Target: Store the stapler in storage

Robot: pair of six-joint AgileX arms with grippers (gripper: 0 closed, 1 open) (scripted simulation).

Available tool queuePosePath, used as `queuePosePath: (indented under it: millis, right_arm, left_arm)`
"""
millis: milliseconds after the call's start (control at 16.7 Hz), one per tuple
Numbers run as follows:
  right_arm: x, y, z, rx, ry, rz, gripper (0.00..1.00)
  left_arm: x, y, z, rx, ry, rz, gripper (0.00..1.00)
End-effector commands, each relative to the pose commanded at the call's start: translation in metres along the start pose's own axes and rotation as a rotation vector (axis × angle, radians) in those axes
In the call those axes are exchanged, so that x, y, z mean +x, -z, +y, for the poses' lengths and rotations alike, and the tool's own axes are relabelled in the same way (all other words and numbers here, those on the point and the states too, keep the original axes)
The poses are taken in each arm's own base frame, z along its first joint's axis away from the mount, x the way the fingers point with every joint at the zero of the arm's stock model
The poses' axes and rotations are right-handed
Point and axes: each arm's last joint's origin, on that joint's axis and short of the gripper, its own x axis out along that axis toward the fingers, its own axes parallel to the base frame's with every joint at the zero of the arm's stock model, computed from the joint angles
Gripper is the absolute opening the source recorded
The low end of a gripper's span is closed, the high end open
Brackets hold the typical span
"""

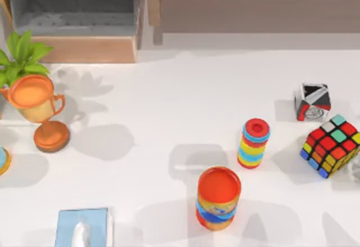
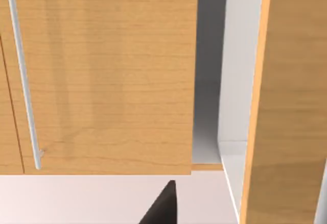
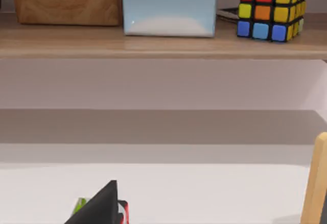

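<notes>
White tabletop (image 1: 152,117), top view, near edge first: light blue tissue box (image 1: 83,227) at near left, orange can (image 1: 218,197) upright near centre. Farther back, ringed colour stack (image 1: 253,143) upright, well apart from colour cube (image 1: 332,146) at right. Pale grey sliver (image 1: 355,171) at the right edge, just beside that cube, too cropped to identify. Stapler: position cannot be told. Orange trophy (image 1: 38,109) at left, leafy plant (image 1: 19,55) behind it; black-white-red cube (image 1: 312,102) at far right. Open wooden storage unit (image 1: 79,47) at far left.

Left tool (image 2: 163,206): dark tip over the tabletop, facing a wooden cabinet door (image 2: 102,81) with a silver handle (image 2: 23,76); opening and load cannot be told.

Right tool (image 3: 102,206): dark tip, low, facing a wooden shelf (image 3: 153,43) holding a second tissue box (image 3: 168,10) and second colour cube (image 3: 271,9); opening cannot be told.
</notes>
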Motion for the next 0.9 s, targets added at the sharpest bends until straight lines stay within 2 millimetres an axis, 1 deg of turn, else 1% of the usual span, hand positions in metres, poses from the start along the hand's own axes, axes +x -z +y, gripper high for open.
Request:
queuePosePath:
  millis: [360, 420, 840, 900]
  right_arm:
    - [0.0000, 0.0000, 0.0000, 0.000, 0.000, 0.000, 1.00]
    - [0.0000, 0.0000, 0.0000, 0.000, 0.000, 0.000, 1.00]
    - [0.0000, 0.0000, 0.0000, 0.000, 0.000, 0.000, 1.00]
    - [0.0000, 0.0000, 0.0000, 0.000, 0.000, 0.000, 1.00]
  left_arm:
    - [0.0000, 0.0000, 0.0000, 0.000, 0.000, 0.000, 0.02]
    - [0.0000, 0.0000, 0.0000, 0.000, 0.000, 0.000, 0.00]
    - [0.0000, 0.0000, 0.0000, 0.000, 0.000, 0.000, 0.00]
    - [-0.0007, 0.0004, -0.0039, -0.016, 0.016, 0.002, 0.00]
